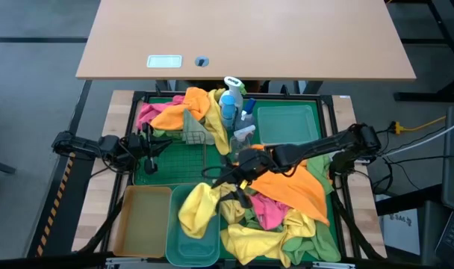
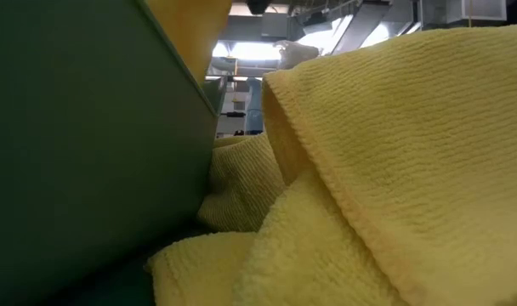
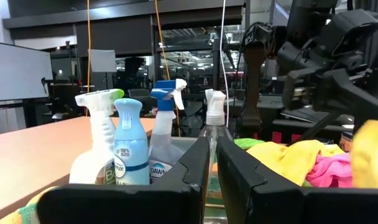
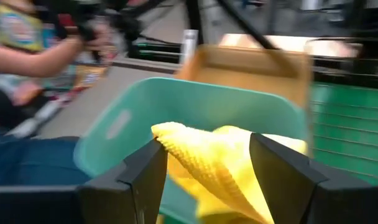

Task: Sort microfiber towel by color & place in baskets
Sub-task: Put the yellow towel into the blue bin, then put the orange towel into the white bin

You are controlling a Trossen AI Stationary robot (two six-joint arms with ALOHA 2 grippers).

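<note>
A yellow towel (image 1: 197, 208) lies in the teal basket (image 1: 184, 250), part of it draped over the basket's right rim; the low view shows it close up (image 2: 394, 170). My right gripper (image 1: 231, 178) hangs open just past that rim, its fingers (image 4: 145, 174) standing either side of the towel (image 4: 207, 162) without touching it. The amber basket (image 1: 141, 220) stands beside the teal one. Orange and yellow towels (image 1: 186, 112) lie behind and beside the wire-mesh basket (image 1: 196, 134). My left gripper (image 1: 148, 149) waits shut at the tray's left side.
A heap of orange (image 1: 290, 185), pink (image 1: 268, 213), yellow and green towels fills the tray's near right. Spray bottles (image 1: 231, 104) stand at the far middle beside the clear basket (image 1: 287, 123). A person's arm (image 4: 27, 56) shows beyond the table's near edge.
</note>
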